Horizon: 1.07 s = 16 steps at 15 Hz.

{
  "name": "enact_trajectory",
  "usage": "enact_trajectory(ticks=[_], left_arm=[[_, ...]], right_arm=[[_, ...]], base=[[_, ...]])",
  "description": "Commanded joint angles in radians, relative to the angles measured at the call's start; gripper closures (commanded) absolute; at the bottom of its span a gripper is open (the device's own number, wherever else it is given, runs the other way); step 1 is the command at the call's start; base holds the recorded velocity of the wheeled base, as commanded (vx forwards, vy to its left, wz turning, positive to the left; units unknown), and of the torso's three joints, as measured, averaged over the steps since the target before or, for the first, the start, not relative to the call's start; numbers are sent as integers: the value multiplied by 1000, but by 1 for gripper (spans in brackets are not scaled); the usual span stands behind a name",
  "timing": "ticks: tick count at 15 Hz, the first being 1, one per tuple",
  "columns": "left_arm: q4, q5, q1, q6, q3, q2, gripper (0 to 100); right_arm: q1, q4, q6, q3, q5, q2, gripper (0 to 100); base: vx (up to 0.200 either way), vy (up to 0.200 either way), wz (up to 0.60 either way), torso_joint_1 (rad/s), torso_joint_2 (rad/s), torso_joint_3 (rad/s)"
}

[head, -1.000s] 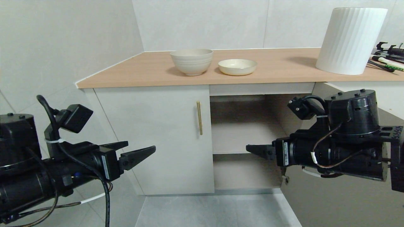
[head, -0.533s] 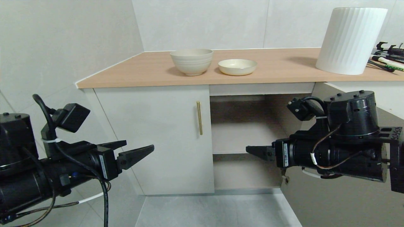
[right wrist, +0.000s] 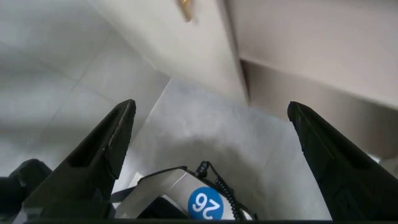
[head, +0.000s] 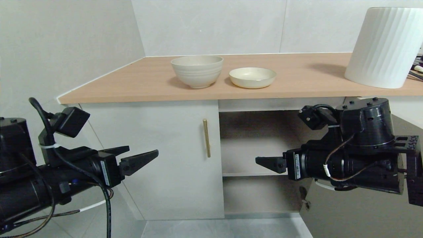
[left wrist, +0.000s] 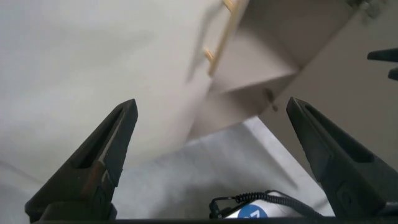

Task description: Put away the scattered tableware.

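Two pieces of tableware stand upright on the bench (head: 138, 89), nearer its front edge than its back edge: a deep bowl (head: 197, 71) toward the corner by the side wall, and a shallow dish (head: 252, 77) just beside it but apart, on the side nearer the ribbed white container (head: 385, 46).

Both arms hang below the bench's front edge, before the cabinet. The left pincer (head: 142, 150) is spread wide and holds nothing; it faces the closed door (head: 165, 158). The right pincer (head: 264, 162), likewise wide open and empty, points across the open compartment (head: 257, 138).

Both items therefore lie above and beyond the pincers. The dish sits almost directly over the right pincer; the bowl lies between the two, somewhat nearer the left. Being round, neither has a long axis, so a rim grasp from above is judged likely.
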<state>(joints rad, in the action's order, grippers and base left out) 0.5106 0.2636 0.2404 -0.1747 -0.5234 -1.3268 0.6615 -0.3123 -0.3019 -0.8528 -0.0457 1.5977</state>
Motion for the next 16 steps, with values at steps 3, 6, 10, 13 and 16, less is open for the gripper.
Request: enact_trajectory(ticks=[3,6,10,13,16], left_arm=[[0,0,-1,0,0,-5,0],[2,-1,-1,-2,2,-2,0],[0,-3,0,-2,2,-2,0],[2,-1,0,-2,2,0,0],[2,-1,-1,0,2,6,0]], right_arm=[[7,-1,-2,3,-2,-2,0],[6,-27,-3,43,-9,-12,0],[7,-96,6,78,-11,-8,0],[9,-97,10,81,-11,-13,0],[30,-97,10,81,-6,-25,0]], base=[[200,0,0,2,2,4],[0,0,0,0,0,0],[0,0,0,0,0,0],[0,0,0,0,0,0],[0,0,0,0,0,0]])
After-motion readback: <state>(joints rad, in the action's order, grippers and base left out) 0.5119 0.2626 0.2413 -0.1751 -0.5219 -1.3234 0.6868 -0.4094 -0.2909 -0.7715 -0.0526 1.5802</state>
